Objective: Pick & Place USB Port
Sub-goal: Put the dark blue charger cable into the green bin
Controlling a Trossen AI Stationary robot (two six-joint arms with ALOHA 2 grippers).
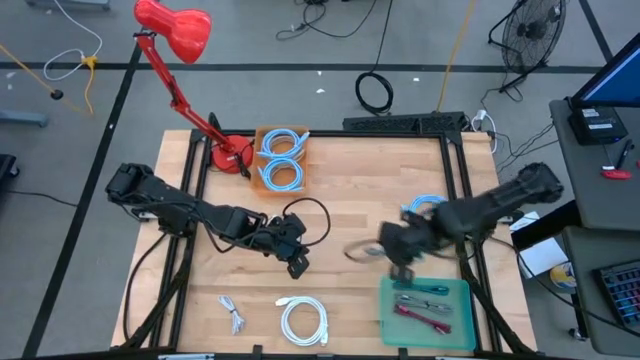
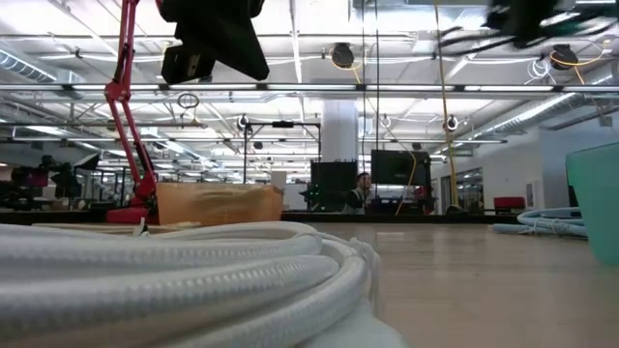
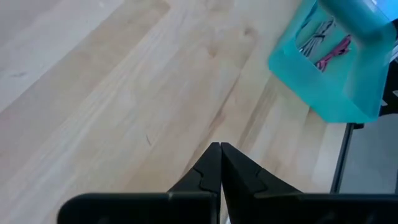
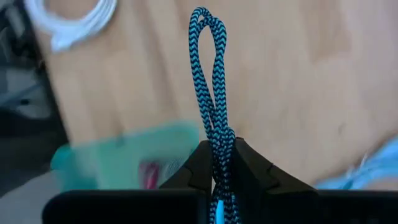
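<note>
A blue-and-black braided cable [image 4: 208, 74] is caught in my right gripper [image 4: 219, 148], which is shut on it. Its folded loop sticks out past the fingertips. In the high view this gripper [image 1: 395, 248] hangs blurred above the table, just beyond the far edge of the teal tray [image 1: 385, 300]. My left gripper [image 3: 220, 147] is shut on nothing and hovers over bare wood left of the middle [image 1: 297, 265]. My right gripper pinches the braided cable between its two fingers where two strands run side by side [image 4: 217, 138]. The fold's loop [image 4: 202, 25] stands out beyond the fingertips, clear of the table. The rest of the cable runs back between the fingers, out of sight.
The teal tray holds dark and pink cables [image 1: 425, 312]. A white coiled cable [image 1: 303, 320] and a small white cable [image 1: 232, 313] lie near the front edge. A cardboard box with blue coils [image 1: 282, 158] and a red lamp [image 1: 225, 152] stand at the back. Another blue coil [image 1: 425, 204] lies right.
</note>
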